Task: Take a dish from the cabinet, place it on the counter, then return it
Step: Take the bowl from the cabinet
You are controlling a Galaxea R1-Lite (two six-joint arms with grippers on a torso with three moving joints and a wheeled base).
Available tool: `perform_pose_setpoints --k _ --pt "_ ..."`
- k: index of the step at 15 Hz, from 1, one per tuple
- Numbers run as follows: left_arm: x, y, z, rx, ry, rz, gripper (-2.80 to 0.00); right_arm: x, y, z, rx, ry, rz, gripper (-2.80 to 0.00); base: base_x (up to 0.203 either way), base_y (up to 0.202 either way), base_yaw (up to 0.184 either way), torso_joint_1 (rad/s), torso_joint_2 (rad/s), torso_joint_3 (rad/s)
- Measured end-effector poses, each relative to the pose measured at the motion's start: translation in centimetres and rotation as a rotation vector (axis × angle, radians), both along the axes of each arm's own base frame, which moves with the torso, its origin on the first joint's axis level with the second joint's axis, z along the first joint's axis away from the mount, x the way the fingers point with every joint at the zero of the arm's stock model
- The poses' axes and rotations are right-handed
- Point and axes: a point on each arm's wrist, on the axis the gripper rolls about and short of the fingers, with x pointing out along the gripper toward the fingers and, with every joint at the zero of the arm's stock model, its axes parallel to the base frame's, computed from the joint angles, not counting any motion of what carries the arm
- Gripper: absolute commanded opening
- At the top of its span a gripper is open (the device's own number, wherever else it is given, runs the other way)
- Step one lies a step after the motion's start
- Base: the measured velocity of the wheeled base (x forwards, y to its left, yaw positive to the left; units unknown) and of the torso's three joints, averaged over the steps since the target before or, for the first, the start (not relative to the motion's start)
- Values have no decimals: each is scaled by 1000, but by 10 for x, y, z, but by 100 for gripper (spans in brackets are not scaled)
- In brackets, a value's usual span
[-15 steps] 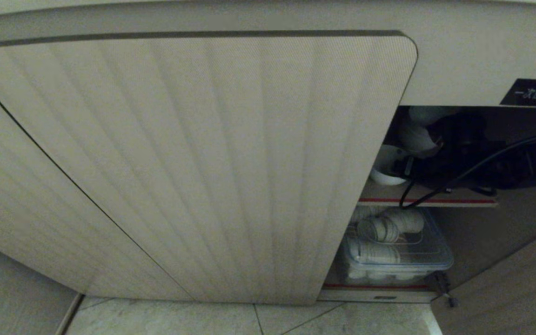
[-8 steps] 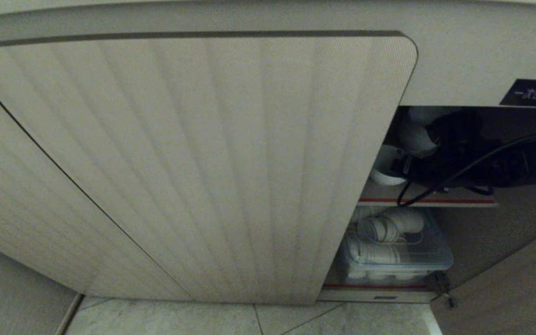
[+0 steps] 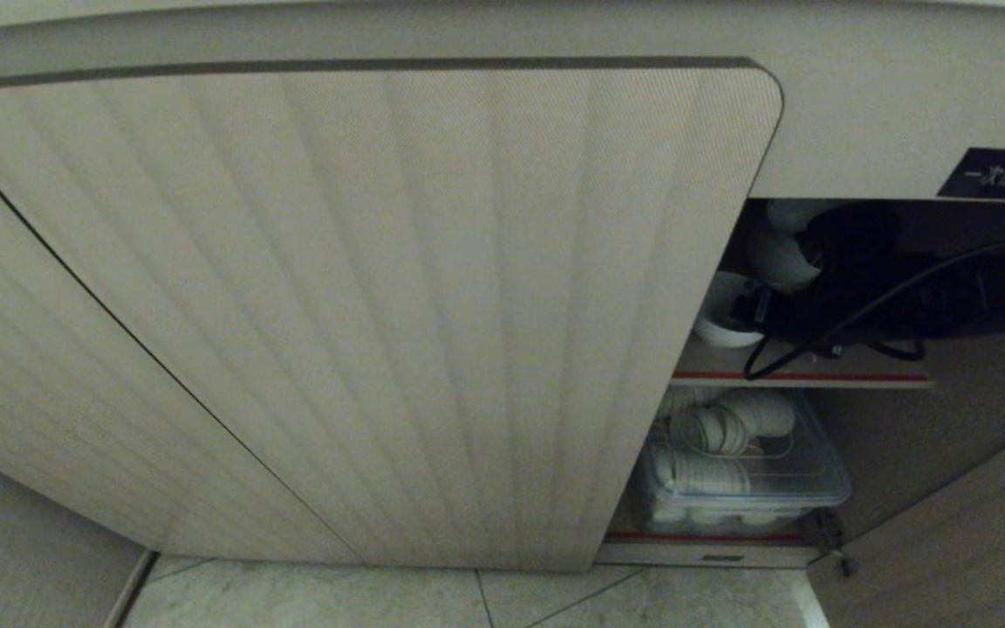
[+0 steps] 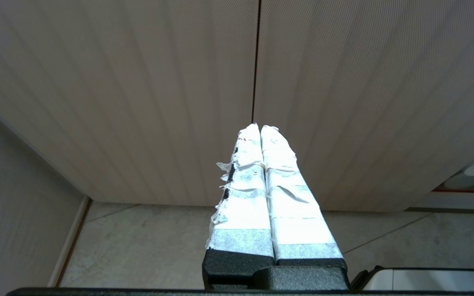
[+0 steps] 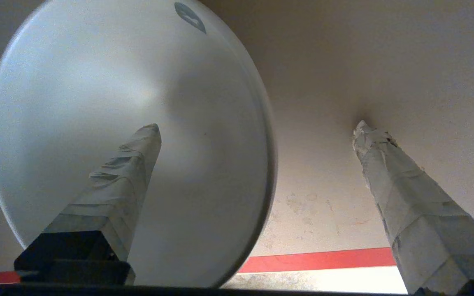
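Note:
The cabinet has two ribbed beige doors shut, and its right bay stands open. On that bay's upper, red-edged shelf sits the dish, a small white bowl. My right arm reaches into the bay beside it. In the right wrist view the dish fills much of the frame. My right gripper is open and straddles its rim, one taped finger inside the bowl and the other outside. My left gripper is shut and empty, facing the closed doors. The counter is out of view.
A clear plastic box of white cups sits on the lower shelf. More white ware stands behind the dish. A black label sits above the bay, the open door hangs at the right, and tiled floor lies below.
My right arm has shifted slightly on the upper shelf next to the dish. The dish has stayed in place.

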Motion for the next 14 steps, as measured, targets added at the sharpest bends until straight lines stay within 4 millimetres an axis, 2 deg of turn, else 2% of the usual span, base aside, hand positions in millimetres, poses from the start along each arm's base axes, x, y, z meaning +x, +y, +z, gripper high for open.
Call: perform_pose_setpoints --k 14 --pt "0 0 0 0 0 0 -280 7 1 5 5 0 9 0 0 0 0 0 0 0"
